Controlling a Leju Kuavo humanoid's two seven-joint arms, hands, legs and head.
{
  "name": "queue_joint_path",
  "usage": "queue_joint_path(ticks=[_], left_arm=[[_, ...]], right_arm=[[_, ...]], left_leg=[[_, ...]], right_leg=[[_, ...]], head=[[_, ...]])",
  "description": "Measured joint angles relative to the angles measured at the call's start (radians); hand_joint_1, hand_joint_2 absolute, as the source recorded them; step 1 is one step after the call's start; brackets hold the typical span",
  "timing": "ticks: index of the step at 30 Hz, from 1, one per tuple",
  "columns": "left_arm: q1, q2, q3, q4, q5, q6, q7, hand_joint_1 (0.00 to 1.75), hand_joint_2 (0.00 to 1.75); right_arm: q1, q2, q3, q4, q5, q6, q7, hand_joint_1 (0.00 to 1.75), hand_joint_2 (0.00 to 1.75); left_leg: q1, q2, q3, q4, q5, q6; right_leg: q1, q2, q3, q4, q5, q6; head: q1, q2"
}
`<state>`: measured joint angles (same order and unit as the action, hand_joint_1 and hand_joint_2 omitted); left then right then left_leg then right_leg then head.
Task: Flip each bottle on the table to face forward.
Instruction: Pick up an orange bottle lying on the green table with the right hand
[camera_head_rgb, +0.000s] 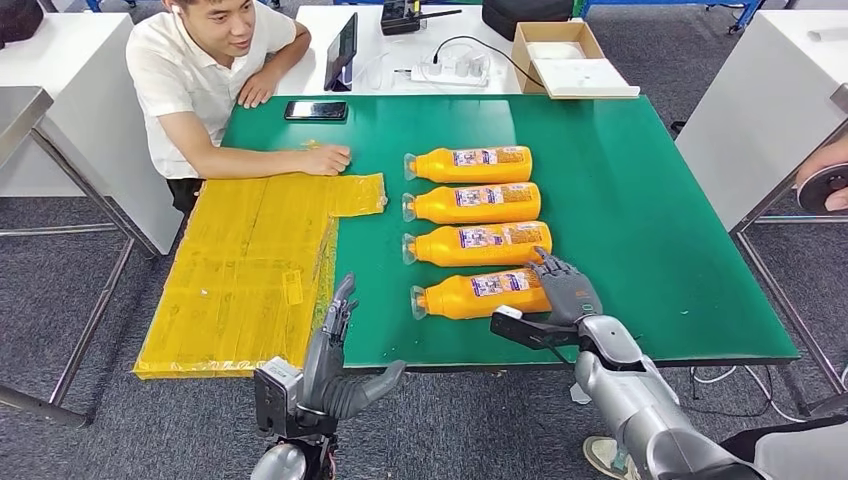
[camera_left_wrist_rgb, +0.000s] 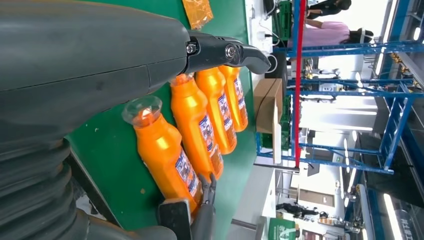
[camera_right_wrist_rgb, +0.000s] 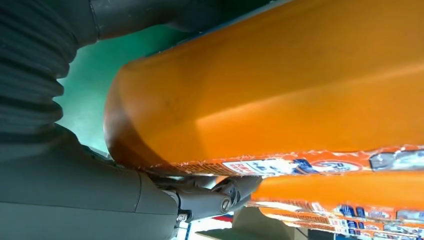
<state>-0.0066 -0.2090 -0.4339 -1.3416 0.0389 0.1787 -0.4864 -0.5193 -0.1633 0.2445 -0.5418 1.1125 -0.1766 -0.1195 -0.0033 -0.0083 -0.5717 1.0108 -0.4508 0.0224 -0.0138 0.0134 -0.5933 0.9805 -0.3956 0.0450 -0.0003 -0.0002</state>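
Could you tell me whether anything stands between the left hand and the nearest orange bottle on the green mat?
Nothing visible does. The left hand hangs open at the table's near edge, with bare green mat between it and the nearest orange bottle. The right hand rests at that bottle's base end, on the far side from the left hand.

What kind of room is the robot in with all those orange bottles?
Probably a robot test lab or workshop. Four orange bottles lie on a green work table, blue metal racks stand behind, and a person sits watching by a power strip.
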Motion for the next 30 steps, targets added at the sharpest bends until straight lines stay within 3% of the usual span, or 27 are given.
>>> queue_joint_path(ticks=[9,20,30], left_arm=[[-0.002,0.000,-0.001,0.000,0.000,-0.005,0.000,0.00,1.75],[-0.002,0.000,-0.001,0.000,0.003,-0.010,0.000,0.00,1.75],[0.011,-0.002,0.004,-0.006,0.058,0.063,0.001,0.00,1.75]], right_arm=[[-0.012,-0.003,0.035,0.020,-0.052,-0.006,-0.082,1.75,1.75],[-0.006,-0.002,0.040,0.021,-0.088,-0.015,-0.106,1.75,1.75],[0.087,0.043,-0.015,-0.031,-0.315,-0.099,-0.245,1.75,1.75]], left_leg=[[0.000,0.000,0.001,0.000,0.000,0.000],[0.000,0.000,0.000,0.000,-0.001,0.001],[0.000,0.000,-0.001,0.000,-0.001,0.001]], right_leg=[[0.000,0.000,0.001,0.000,0.000,0.000],[0.000,0.000,0.000,0.000,-0.001,0.001],[0.000,0.000,0.000,0.000,-0.001,0.001]], head=[[0.000,0.000],[0.000,0.000],[0.000,0.000]])
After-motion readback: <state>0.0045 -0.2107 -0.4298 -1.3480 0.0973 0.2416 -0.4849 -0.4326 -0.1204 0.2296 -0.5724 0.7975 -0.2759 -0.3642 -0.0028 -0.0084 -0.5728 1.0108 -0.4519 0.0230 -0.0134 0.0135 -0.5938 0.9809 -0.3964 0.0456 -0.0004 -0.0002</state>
